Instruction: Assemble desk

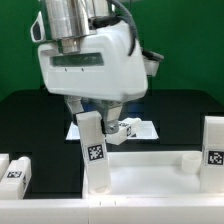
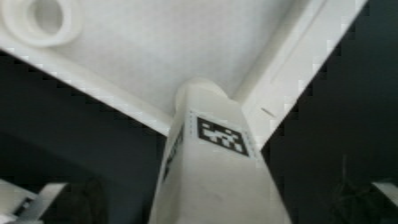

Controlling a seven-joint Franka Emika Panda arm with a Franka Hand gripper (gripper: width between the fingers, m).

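Note:
The desk's white tabletop (image 1: pixel 150 185) lies at the front of the black table. My gripper (image 1: pixel 93 116) is open around the top end of a white block leg (image 1: pixel 94 152), which stands upright with its lower end at the tabletop's corner on the exterior view's left. The leg's tag faces the camera. A second leg (image 1: pixel 213 150) stands upright at the tabletop's other end. In the wrist view the first leg (image 2: pixel 217 150) runs out from between my gripper (image 2: pixel 217 205) toward the tabletop (image 2: pixel 160 50), near its rim (image 2: pixel 299 62) and a round socket (image 2: pixel 43 24).
A loose white leg (image 1: pixel 16 169) with a tag lies on the table at the exterior view's left. The marker board (image 1: pixel 138 128) lies flat behind the leg at my gripper. The big white arm body fills the space above.

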